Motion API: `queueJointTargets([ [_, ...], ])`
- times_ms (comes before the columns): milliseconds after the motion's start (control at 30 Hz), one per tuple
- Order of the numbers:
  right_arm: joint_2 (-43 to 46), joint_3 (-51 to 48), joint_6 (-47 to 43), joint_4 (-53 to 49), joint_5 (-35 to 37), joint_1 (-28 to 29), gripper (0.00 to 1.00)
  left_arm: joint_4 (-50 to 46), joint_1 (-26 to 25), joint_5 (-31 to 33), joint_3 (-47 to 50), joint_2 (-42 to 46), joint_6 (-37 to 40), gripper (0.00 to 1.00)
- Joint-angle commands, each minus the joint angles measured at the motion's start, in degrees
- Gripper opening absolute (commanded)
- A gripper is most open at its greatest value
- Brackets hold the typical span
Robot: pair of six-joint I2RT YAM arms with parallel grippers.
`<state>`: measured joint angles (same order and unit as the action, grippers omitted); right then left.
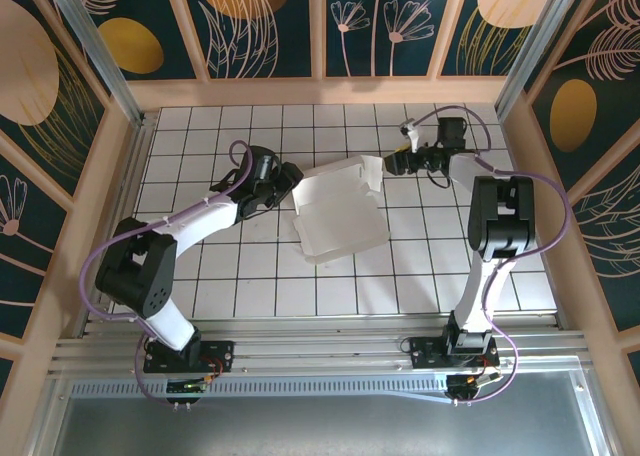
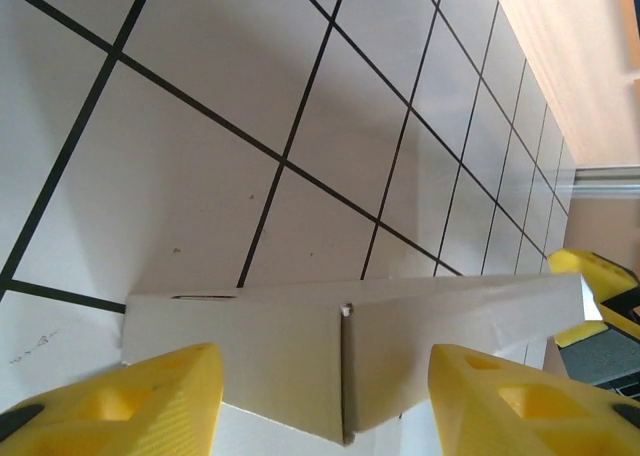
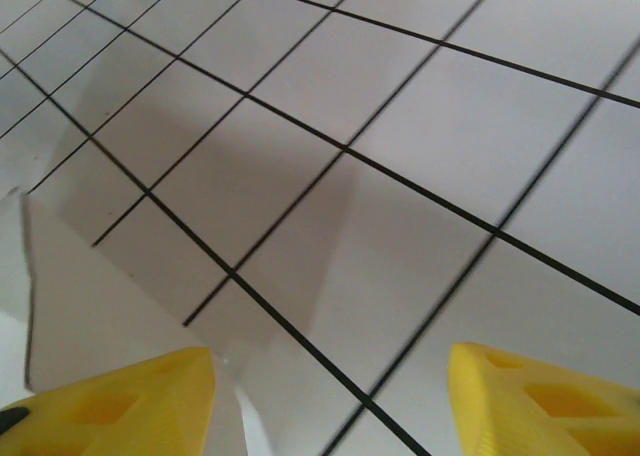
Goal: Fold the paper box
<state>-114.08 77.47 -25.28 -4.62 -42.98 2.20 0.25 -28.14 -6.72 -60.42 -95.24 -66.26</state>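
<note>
White paper box [image 1: 340,221], walls partly upright

A white-tiled worktop [image 1: 250,296] with thin black grid lines is enclosed left, far and right by pale wood-framed wall panels [image 1: 265,46], dark teal with gold discs and outlined leaves, while aluminium rails [image 1: 330,348] run along its near edge.

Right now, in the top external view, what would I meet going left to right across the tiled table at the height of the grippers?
Black left gripper → plain white thin cardboard paper box, flaps partly raised → black right gripper.
</note>
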Motion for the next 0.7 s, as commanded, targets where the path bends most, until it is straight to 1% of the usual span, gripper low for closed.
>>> queueJointTargets([
  [0,-0.3,-0.6,-2.7,-1.3,-1.1,1.6,0.64,1.9,-0.2,-2.0,0.0,-1.0,0.4,0.55],
  [167,1.3,-3.9,-4.0,-1.1,-2.4,2.8,0.64,3.2,-0.3,-2.6,2.0,-0.8,-0.9,0.52],
  [367,2.8,-6.6,-4.6,-0.1,-3.2,4.5,0.63,4.1,-0.9,-2.7,2.8,-0.9,-0.8,0.51],
  [500,3.2,-8.4,-4.1,3.9,-2.8,5.7,0.63,4.3,-1.0,-2.7,2.7,-0.7,-0.4,0.5],
  [567,2.7,-7.8,-5.0,3.9,-1.5,6.3,0.62,4.2,-0.9,-2.8,2.5,-0.7,0.4,0.5],
  [667,1.4,-5.3,-6.4,0.7,-1.3,7.4,0.62,3.9,-1.0,-3.4,2.0,-1.0,1.5,0.49],
])
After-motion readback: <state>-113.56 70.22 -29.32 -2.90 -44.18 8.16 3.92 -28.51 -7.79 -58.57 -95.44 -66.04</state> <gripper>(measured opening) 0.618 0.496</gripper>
